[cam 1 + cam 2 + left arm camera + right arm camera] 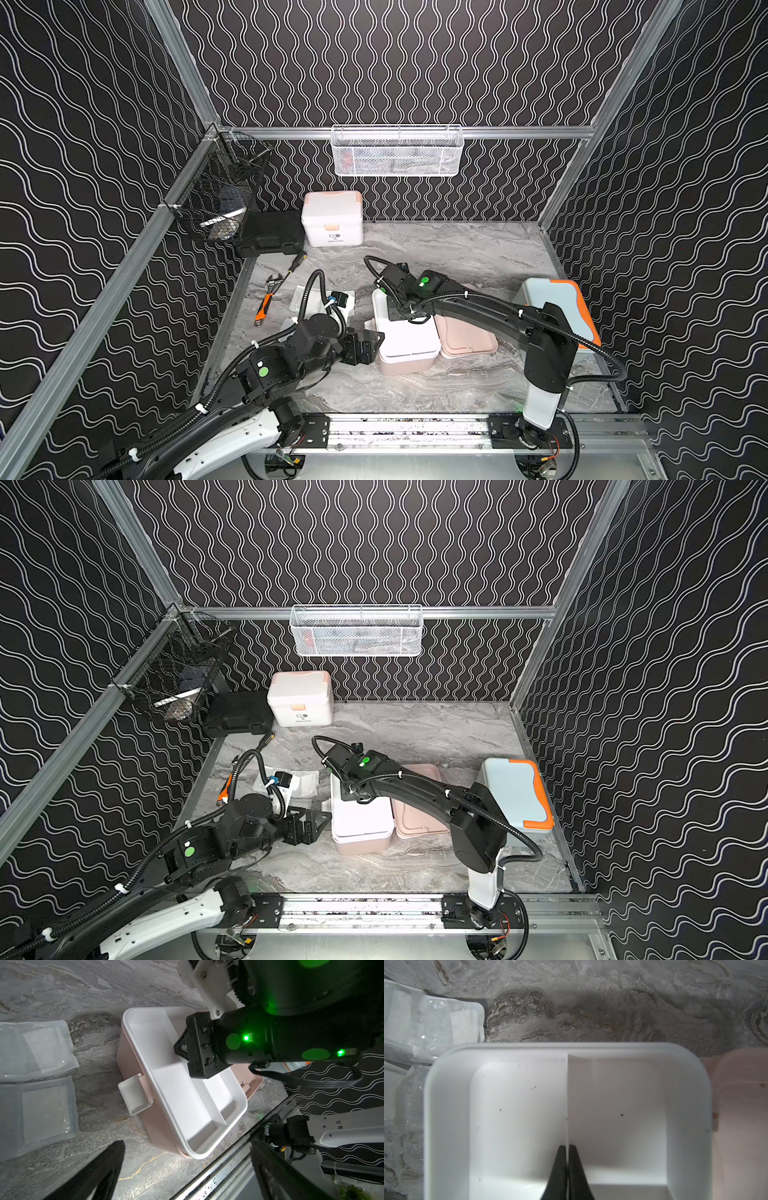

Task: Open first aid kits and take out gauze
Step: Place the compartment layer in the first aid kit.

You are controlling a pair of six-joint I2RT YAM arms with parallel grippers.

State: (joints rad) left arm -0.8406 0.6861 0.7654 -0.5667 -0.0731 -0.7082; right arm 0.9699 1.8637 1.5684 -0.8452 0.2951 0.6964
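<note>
Right gripper [567,1148] is pinched tight on the thin divider [567,1095] of the white tray [446,1115], wrist pointing down. In the left wrist view, two gauze packets [39,1051], clear-wrapped white squares, lie flat beside the open pink kit [160,1128]. In both top views the left gripper [369,344] gapes empty beside that kit. There are three kits, and the white kit [331,218] and blue kit [540,291] are closed. More packets may lie hidden.

Top view. Open pink kit [405,340] at the centre of the table [457,257], its lid [467,338] lying flat at its 3 o'clock. Right gripper [400,309] dips into the kit, fingertips hidden. Left gripper [368,347], jaws apart, sits just beside the kit's 9 o'clock wall. Gauze packets [305,297] at 9 o'clock. White kit [331,218], closed, at 11. Blue kit [555,307], closed, at 3.
</note>
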